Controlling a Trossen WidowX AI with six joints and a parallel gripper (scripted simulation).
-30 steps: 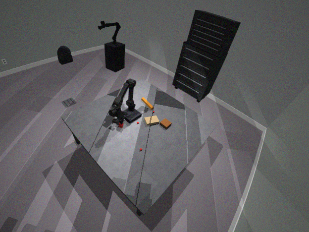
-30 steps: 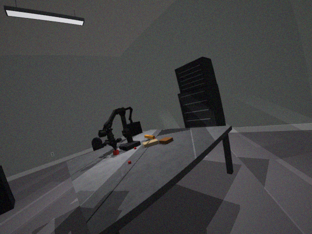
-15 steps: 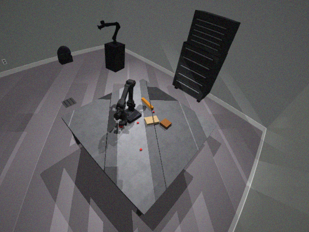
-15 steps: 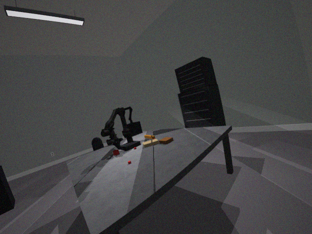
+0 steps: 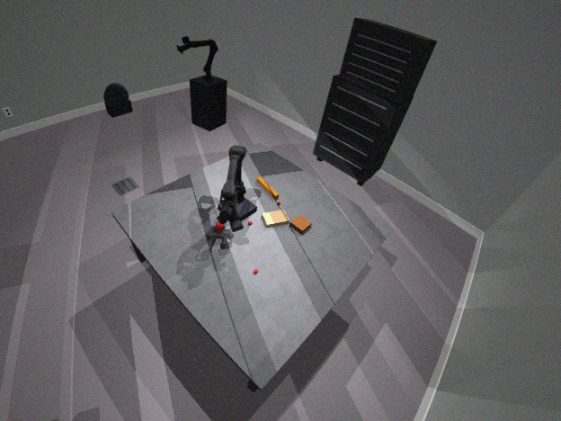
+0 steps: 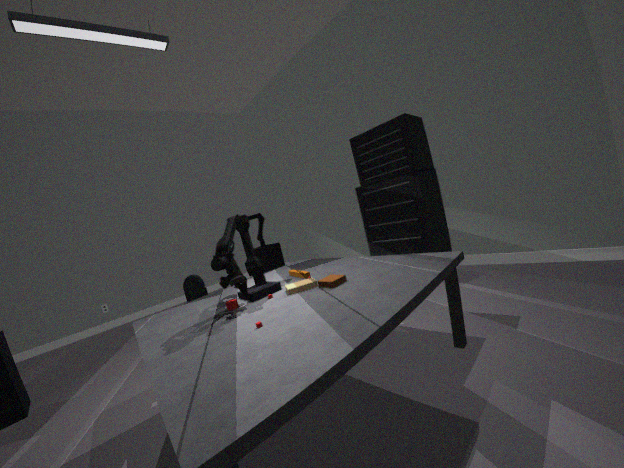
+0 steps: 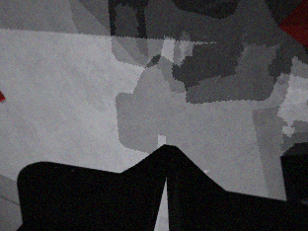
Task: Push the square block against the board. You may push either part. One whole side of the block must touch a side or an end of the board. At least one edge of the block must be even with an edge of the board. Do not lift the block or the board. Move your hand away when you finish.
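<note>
A brown square block [image 5: 300, 223] [image 6: 332, 281] lies flat just right of a pale tan rectangular board [image 5: 274, 218] [image 6: 301, 287]. They are very close, with their facing sides at different angles; contact is too small to tell. A red cube [image 5: 218, 226] [image 6: 231, 304] [image 7: 298, 26] stands on the table on the far side of my gripper from the board. My gripper [image 5: 236, 228] [image 7: 169, 151] is shut and empty, low over the table between the red cube and a small red cube [image 5: 250, 222] [image 6: 269, 296]. The block and board are outside the wrist view.
An orange bar [image 5: 267, 187] [image 6: 299, 273] lies behind the board. A small red piece [image 5: 278, 202] lies near the bar's end, and another [image 5: 255, 271] [image 6: 258, 324] lies toward the table's front. The arm's base [image 5: 245, 209] [image 6: 259, 291] stands left of the board.
</note>
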